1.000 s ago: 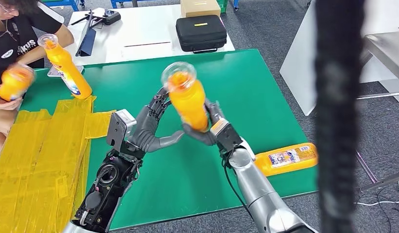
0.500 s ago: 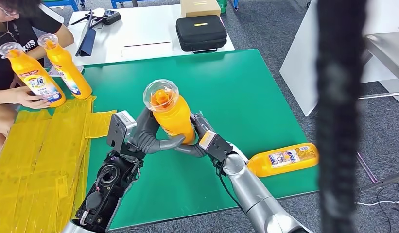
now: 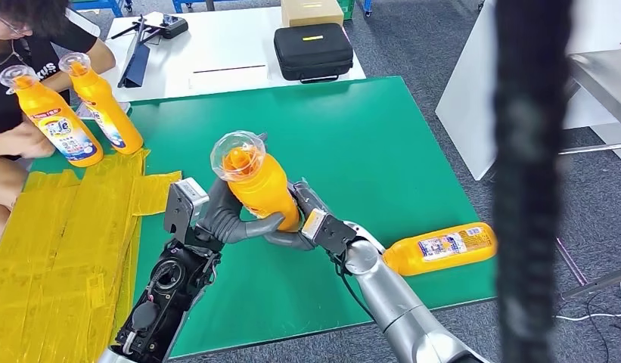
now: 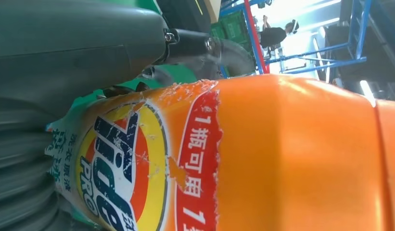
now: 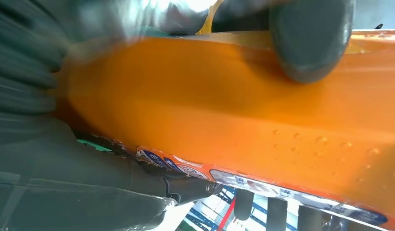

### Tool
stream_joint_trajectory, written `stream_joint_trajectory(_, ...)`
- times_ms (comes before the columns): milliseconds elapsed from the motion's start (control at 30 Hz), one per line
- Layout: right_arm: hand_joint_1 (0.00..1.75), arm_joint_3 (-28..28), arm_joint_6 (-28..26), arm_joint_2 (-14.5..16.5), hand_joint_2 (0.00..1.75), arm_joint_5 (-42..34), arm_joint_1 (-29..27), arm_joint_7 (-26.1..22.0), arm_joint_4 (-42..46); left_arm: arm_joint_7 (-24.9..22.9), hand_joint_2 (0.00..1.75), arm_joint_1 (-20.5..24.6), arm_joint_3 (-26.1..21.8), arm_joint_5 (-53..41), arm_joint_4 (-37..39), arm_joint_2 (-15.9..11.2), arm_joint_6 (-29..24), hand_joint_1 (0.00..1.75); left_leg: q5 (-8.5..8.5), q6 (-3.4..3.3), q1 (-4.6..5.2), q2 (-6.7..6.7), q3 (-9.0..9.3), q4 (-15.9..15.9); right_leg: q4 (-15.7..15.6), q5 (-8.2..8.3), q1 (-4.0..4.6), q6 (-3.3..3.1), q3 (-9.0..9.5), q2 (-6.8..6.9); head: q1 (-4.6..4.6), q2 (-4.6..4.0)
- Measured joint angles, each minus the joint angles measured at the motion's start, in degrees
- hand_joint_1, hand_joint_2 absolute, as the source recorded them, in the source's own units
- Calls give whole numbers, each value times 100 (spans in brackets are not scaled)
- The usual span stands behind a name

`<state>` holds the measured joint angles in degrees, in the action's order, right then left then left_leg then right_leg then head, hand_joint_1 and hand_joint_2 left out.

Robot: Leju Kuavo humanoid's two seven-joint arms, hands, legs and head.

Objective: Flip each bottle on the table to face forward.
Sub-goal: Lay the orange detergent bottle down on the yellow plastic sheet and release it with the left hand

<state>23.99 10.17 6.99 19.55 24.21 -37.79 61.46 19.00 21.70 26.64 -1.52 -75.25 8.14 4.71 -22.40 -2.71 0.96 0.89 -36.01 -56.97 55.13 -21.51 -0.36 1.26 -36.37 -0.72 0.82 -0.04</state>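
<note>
The orange bottle (image 4: 262,154) gripped by the left hand (image 3: 228,215) carries a torn label in the left wrist view: dark blue letters on a yellow and orange disc appear to read "Tide", with "PRO" beside them, and a red band bears white Chinese characters "1瓶可用1", cut off at the picture's edge. A white strip at the label's end holds small green Chinese characters, too blurred to read. In the head view, the bottle (image 3: 60,125) under a person's hand (image 3: 12,140) shows a white label with large blue letters, unreadable.
</note>
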Motion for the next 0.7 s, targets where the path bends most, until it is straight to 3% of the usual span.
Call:
stream_joint_trajectory(600, 175, 114, -320, -30, 175, 17, -19, 39, -82, 128, 175, -91, -83, 34, -15, -2, -53, 175, 0, 0, 0, 0, -1, 0, 0, 0, 0, 0, 0, 0, 0, 0)
stream_joint_trajectory(700, 46, 115, -371, -28, 175, 52, -6, 63, -93, 134, 175, -106, -111, 37, -17, 0, -70, 175, 0, 0, 0, 0, -1, 0, 0, 0, 0, 0, 0, 0, -1, 0)
